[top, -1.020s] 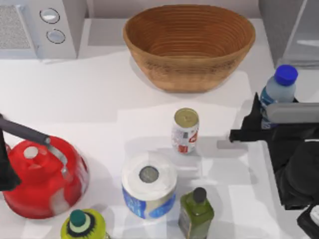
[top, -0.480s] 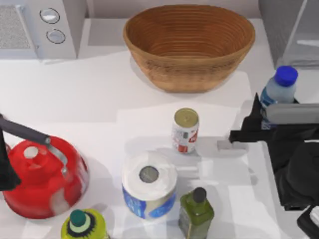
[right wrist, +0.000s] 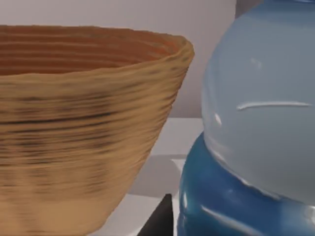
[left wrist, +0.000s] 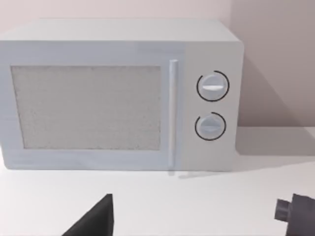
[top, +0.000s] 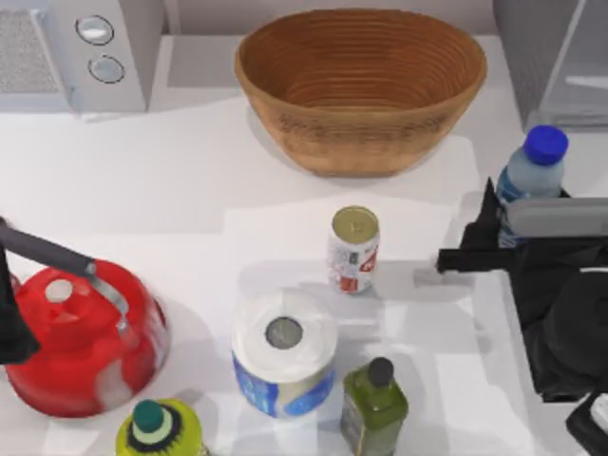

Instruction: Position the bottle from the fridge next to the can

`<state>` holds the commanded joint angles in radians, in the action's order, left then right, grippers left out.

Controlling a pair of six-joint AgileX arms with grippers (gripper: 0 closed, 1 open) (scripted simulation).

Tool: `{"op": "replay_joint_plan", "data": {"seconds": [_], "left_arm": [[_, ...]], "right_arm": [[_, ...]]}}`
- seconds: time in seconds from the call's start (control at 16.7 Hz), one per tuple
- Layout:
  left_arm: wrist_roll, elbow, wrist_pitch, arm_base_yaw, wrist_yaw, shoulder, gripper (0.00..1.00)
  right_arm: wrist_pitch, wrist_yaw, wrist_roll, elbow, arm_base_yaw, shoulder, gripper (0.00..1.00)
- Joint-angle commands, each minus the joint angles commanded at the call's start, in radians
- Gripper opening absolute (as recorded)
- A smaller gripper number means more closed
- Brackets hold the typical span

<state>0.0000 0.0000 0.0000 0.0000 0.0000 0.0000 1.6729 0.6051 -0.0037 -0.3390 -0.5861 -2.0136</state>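
Note:
The slim clear-blue bottle (top: pixel 532 169) with its blue cap stands upright at the table's right side, in front of the grey fridge (top: pixel 556 57). My right gripper (top: pixel 508 223) is shut on the bottle's lower body. In the right wrist view the bottle (right wrist: pixel 256 137) looms very close, with one dark fingertip (right wrist: pixel 160 221) beside it. The white can (top: pixel 353 249) with red markings and a gold top stands near the table's middle, well to the left of the bottle. My left gripper (left wrist: pixel 197 221) stays parked at the left edge, open, facing the microwave.
A wicker basket (top: pixel 361 85) sits at the back centre. A grey microwave (top: pixel 76 52) with two dials is at the back left. A red kettle (top: pixel 85 337), a paper roll (top: pixel 283 366), an olive bottle (top: pixel 374 408) and a yellow-green bottle (top: pixel 160 432) line the front.

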Motion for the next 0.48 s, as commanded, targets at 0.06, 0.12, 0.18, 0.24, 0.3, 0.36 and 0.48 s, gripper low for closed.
{"op": "replay_joint_plan", "data": {"seconds": [0.06,0.12,0.18,0.24,0.3,0.36,0.48], "left_arm": [[0.000,0.000,0.000,0.000,0.000,0.000,1.00],[0.000,0.000,0.000,0.000,0.000,0.000,1.00],[0.000,0.000,0.000,0.000,0.000,0.000,1.00],[0.000,0.000,0.000,0.000,0.000,0.000,1.00],[0.000,0.000,0.000,0.000,0.000,0.000,1.00],[0.000,0.000,0.000,0.000,0.000,0.000,1.00],[0.000,0.000,0.000,0.000,0.000,0.000,1.00]], "right_arm": [[0.000,0.000,0.000,0.000,0.000,0.000,0.60],[0.000,0.000,0.000,0.000,0.000,0.000,0.68],[0.000,0.000,0.000,0.000,0.000,0.000,0.75],[0.000,0.000,0.000,0.000,0.000,0.000,0.83],[0.000,0.000,0.000,0.000,0.000,0.000,0.90],[0.000,0.000,0.000,0.000,0.000,0.000,0.98],[0.000,0.000,0.000,0.000,0.000,0.000,1.00]]}}
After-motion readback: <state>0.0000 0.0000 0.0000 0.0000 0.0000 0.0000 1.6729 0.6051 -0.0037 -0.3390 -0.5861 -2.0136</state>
